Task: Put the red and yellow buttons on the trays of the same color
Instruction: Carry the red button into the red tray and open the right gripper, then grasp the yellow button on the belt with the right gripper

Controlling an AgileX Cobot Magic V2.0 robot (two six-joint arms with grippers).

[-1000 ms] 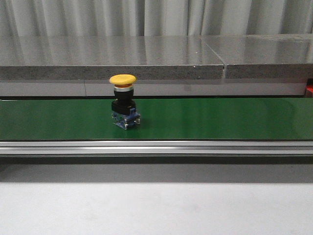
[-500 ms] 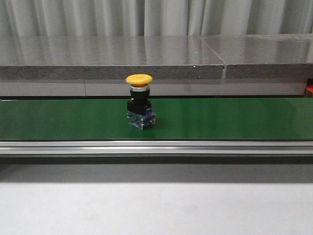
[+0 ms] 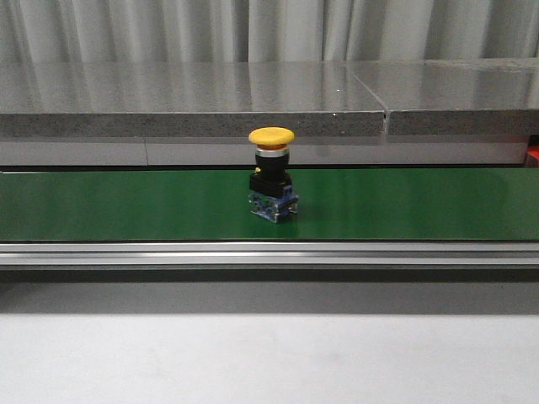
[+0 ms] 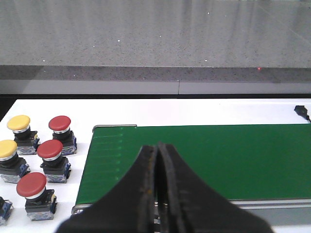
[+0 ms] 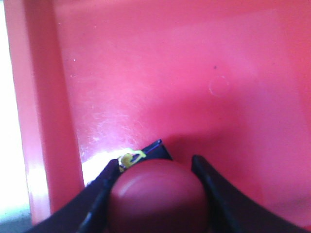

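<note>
A yellow button (image 3: 271, 172) with a black and blue base stands upright on the green conveyor belt (image 3: 421, 202) in the front view. No gripper shows there. My left gripper (image 4: 158, 148) is shut and empty above the near end of the belt (image 4: 218, 155). Beside that end, three red buttons (image 4: 50, 149) and two yellow buttons (image 4: 18, 122) stand on a white surface. My right gripper (image 5: 155, 164) is shut on a red button (image 5: 158, 194) and holds it inside the red tray (image 5: 170, 73), near the tray's wall (image 5: 43, 97). No yellow tray is in view.
A grey stone ledge (image 3: 194, 93) runs behind the belt, and a metal rail (image 3: 269, 252) runs along its front edge. A white table surface (image 3: 269, 362) lies in front. A small black item (image 4: 302, 112) lies on the white surface beyond the belt.
The yellow button has travelled to the right along the belt, still upright, from left of centre to about the centre.
</note>
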